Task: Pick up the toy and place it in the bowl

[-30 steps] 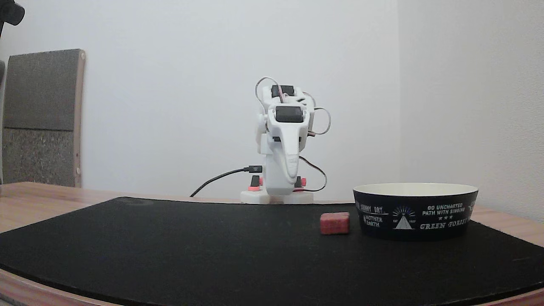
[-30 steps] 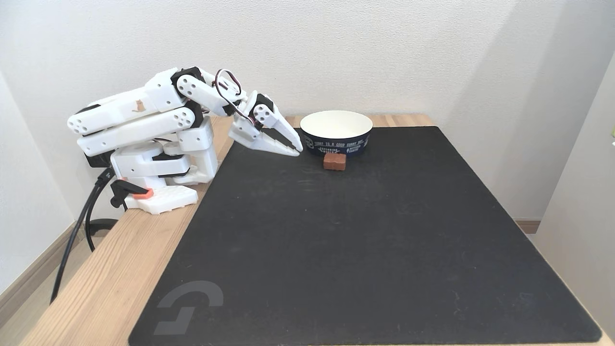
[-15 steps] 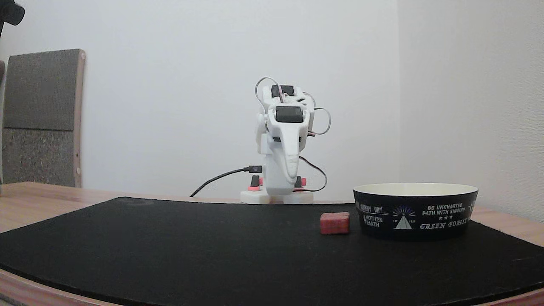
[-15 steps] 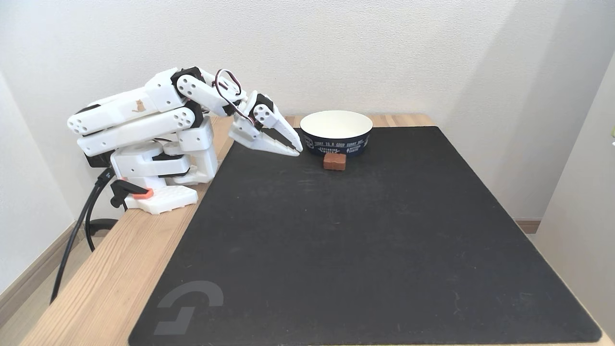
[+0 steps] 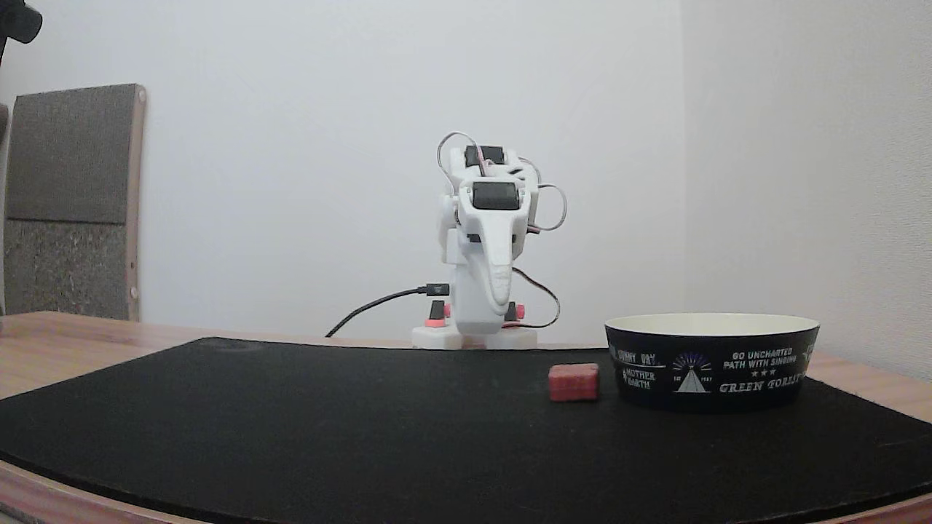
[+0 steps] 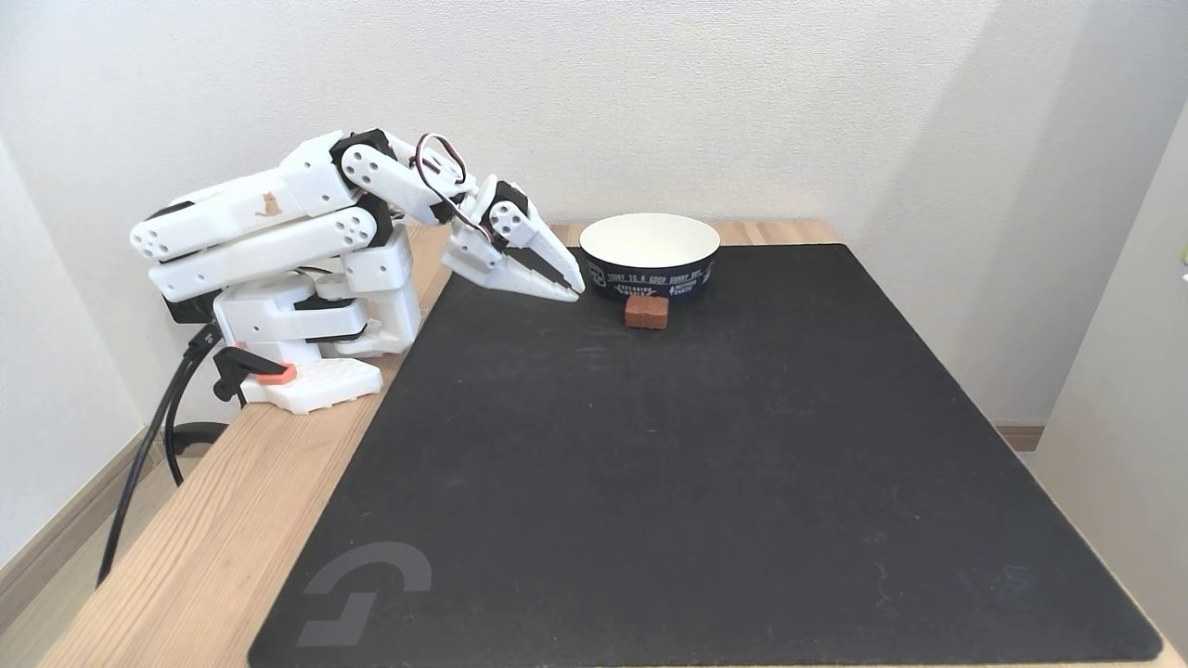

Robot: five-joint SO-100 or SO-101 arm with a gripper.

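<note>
Black mat [image 6: 705,482], bowl [image 5: 712,364] lettered "GREEN FOREST", toy [image 5: 574,383] beside it, gripper [image 6: 574,291] pinched together, empty.

Place: I read this as a room in a home, set up as a hobby bench.
Walls: plain pale wallpaper [image 6: 742,102], meeting in a corner.
Floor edge: wood skirting [image 6: 56,538] below.
Bench: my wooden table [image 6: 213,538] under a black desk mat [image 6: 705,482].
Side: a grey fabric panel [image 5: 69,204] leaning by the wall.

I count one toy [image 6: 646,312]; one bowl [image 6: 650,255]; one black mat [image 6: 705,482]; one arm [image 6: 278,232].
</note>
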